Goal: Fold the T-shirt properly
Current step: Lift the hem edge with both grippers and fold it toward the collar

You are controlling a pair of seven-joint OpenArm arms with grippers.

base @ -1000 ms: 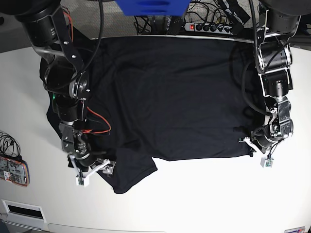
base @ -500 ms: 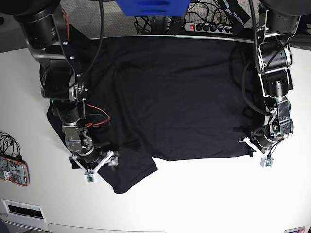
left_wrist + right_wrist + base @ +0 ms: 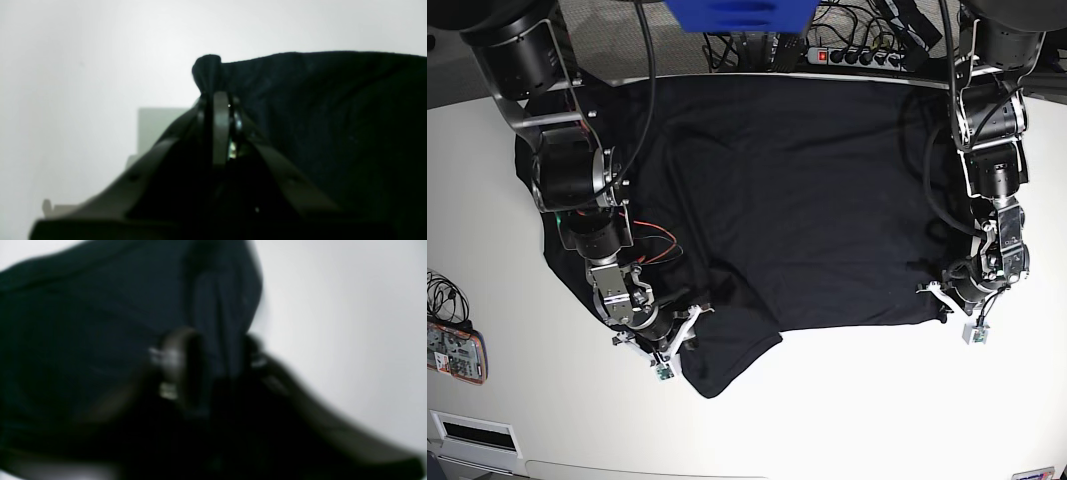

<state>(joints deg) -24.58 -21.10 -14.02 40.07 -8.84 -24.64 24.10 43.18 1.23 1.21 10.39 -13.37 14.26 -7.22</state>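
Observation:
The black T-shirt (image 3: 787, 200) lies spread across the white table (image 3: 877, 400), with a loose flap hanging toward the front left. In the base view my right gripper (image 3: 677, 343) sits low at that flap's edge. The blurred right wrist view shows a fold of T-shirt (image 3: 83, 323) running between the fingers of the right gripper (image 3: 220, 360), which is closing on it. My left gripper (image 3: 947, 310) rests at the shirt's front right corner. In the left wrist view the left gripper (image 3: 217, 100) is shut, pinching a small bunch of T-shirt (image 3: 317, 116).
A power strip (image 3: 857, 55) with cables lies behind the table's back edge, next to a blue object (image 3: 737, 15). A small device with wires (image 3: 452, 350) sits at the left edge of the table. Bare white tabletop stretches along the front.
My right gripper has slid right along the shirt's front left and its jaws have narrowed onto the cloth. The flap has shifted right with it. The left arm has stayed put.

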